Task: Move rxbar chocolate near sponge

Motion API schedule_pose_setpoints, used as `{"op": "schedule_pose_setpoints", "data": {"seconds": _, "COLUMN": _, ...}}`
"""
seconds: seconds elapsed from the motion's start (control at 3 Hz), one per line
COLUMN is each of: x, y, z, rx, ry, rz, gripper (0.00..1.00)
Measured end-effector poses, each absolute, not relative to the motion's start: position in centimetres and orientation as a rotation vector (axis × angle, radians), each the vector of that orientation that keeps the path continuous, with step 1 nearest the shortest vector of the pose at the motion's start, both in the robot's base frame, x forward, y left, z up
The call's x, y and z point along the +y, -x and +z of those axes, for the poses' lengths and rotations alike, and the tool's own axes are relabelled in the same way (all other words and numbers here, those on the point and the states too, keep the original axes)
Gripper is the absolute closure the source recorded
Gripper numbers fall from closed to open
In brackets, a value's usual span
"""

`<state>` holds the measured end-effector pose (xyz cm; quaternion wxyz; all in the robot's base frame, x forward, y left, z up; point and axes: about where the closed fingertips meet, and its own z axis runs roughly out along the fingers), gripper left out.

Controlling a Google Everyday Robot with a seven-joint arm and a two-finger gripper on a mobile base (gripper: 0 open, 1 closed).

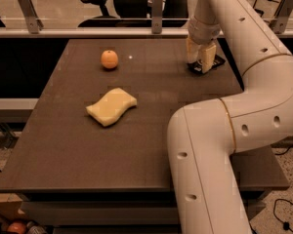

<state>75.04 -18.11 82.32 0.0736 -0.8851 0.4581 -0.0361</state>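
Note:
The rxbar chocolate (211,66) is a small black wrapper lying on the table at the far right, mostly hidden under the gripper. My gripper (200,65) points straight down and sits right on the bar, at table level. The sponge (112,106) is a pale yellow wavy block lying left of the table's middle, well apart from the bar and the gripper.
A round orange fruit (109,59) sits at the far left of the dark table (78,160). My white arm (224,130) rises from the front right and covers that side. A rail and an office chair (95,1) stand behind the far edge.

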Motion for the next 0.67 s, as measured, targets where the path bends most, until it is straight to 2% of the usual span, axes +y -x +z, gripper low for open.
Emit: {"op": "schedule_pose_setpoints", "data": {"seconds": 0.67, "x": -18.11, "y": -75.05, "z": 82.31, "rx": 1.375, "ry": 2.657, "rz": -0.109, "gripper": 1.0}}
